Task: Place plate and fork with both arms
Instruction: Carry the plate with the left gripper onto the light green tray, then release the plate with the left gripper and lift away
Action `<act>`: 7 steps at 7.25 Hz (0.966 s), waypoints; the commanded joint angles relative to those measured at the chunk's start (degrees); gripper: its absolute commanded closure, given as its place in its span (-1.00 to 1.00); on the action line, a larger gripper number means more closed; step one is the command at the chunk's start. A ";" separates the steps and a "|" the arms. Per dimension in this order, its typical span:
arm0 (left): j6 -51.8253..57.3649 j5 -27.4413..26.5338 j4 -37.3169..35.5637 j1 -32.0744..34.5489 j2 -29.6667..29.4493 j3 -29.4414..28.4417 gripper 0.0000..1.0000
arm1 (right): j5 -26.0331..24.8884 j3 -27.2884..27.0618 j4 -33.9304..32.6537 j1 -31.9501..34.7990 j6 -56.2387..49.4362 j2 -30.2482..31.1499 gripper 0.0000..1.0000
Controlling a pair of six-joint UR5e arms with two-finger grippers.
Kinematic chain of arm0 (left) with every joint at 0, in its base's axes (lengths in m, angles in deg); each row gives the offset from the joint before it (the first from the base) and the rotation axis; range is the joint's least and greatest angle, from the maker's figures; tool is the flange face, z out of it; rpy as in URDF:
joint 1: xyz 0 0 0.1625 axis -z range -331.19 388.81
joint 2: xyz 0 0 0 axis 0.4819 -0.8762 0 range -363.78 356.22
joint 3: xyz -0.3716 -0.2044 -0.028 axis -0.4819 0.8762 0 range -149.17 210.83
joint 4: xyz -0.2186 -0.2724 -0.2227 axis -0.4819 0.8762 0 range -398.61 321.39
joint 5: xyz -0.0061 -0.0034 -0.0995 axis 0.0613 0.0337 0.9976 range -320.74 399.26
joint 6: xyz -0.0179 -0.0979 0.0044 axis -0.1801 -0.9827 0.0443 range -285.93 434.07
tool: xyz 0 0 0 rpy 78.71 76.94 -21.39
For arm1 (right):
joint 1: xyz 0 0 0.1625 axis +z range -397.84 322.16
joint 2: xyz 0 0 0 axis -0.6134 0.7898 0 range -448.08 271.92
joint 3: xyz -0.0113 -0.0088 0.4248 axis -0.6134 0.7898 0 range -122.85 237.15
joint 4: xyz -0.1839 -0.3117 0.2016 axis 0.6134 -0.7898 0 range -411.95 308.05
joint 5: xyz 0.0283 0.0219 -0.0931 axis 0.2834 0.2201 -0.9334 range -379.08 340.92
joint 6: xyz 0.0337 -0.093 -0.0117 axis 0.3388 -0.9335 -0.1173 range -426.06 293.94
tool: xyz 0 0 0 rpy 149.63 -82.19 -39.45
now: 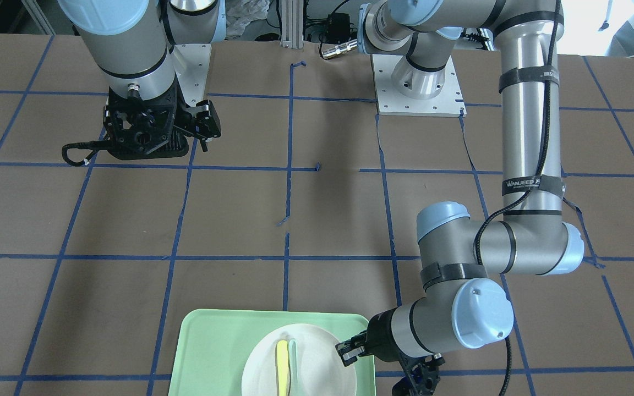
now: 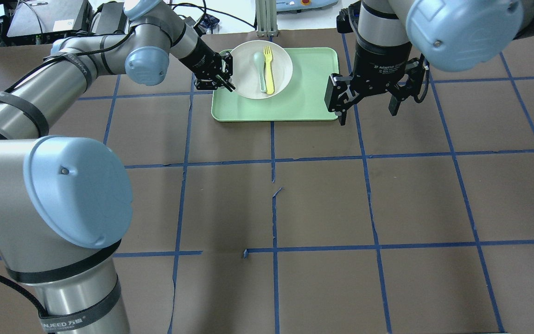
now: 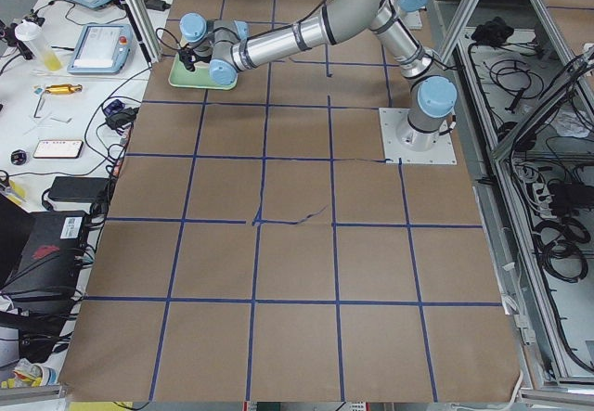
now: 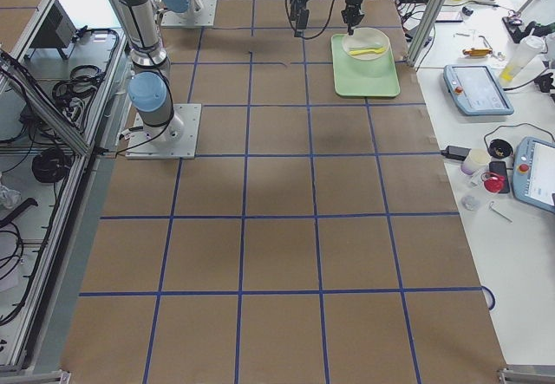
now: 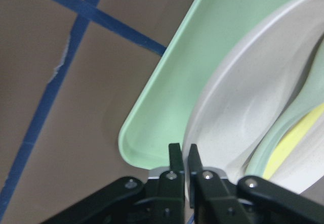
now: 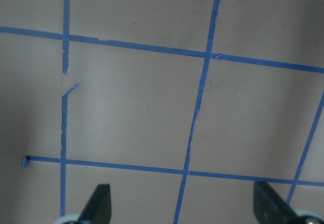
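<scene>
The off-white plate (image 2: 248, 76) is held in the air over the far left of the light green tray (image 2: 308, 95). The pale yellow fork (image 2: 269, 69) lies in the plate beside a grey-green spoon (image 2: 261, 69). My left gripper (image 2: 224, 76) is shut on the plate's left rim; the left wrist view shows the rim (image 5: 212, 128) pinched between its two fingers (image 5: 175, 158). My right gripper (image 2: 368, 103) is open and empty above the table, just right of the tray. In the right wrist view its fingertips (image 6: 101, 204) stand wide apart over bare brown table.
The table is brown with a blue tape grid (image 2: 274, 160). The tray sits at the far middle edge. The arm bases (image 1: 419, 91) stand on the robot's side. Off the table are tablets and tools (image 4: 473, 89).
</scene>
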 commanded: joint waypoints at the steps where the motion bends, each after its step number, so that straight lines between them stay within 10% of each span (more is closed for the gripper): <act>1: -0.30 -0.20 -0.42 1.67 -2.11 -1.74 1.00 | 0.10 -0.04 -0.06 0.04 0.14 0.01 -1.00; 4: -0.13 -0.37 -1.83 2.82 -3.00 -1.13 1.00 | 0.80 0.04 -0.23 0.04 0.05 -0.26 -1.00; 7: 1.28 -1.42 -3.58 2.91 -2.48 -1.05 -0.99 | -0.59 0.05 -0.32 0.04 -0.04 -0.69 -1.00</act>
